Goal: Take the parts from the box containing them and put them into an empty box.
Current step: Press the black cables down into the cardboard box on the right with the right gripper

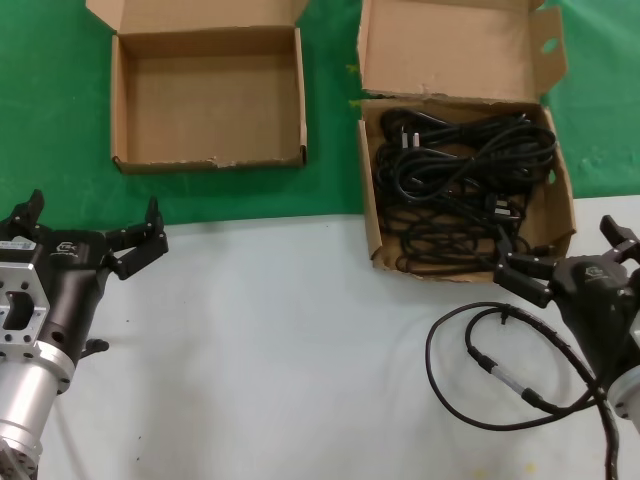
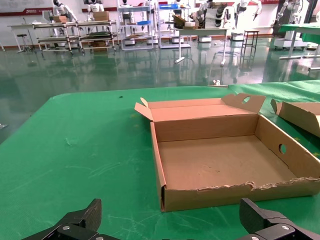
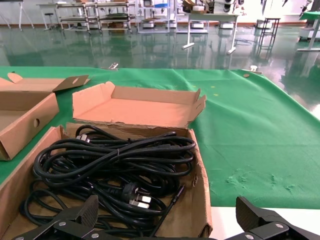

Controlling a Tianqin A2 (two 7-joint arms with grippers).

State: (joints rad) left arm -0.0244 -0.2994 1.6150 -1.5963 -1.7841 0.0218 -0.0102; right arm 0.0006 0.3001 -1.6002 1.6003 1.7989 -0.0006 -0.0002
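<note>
Black power cords lie coiled in the larger brown box, whose notched lid flap stands open at the back right. The smaller shallow box sits empty at the back left. My left gripper is open and empty, just in front of the empty box; in the left wrist view the gripper faces its frayed front wall. My right gripper is open and empty at the cord box's near right corner. In the right wrist view the gripper hangs over the cords and a pronged plug.
A thin black looped cable with a silver inline connector lies on the white table beside my right arm. The empty box stands on green cloth, the cord box partly on the cloth and partly on the white surface. The white surface lies in front of the cloth.
</note>
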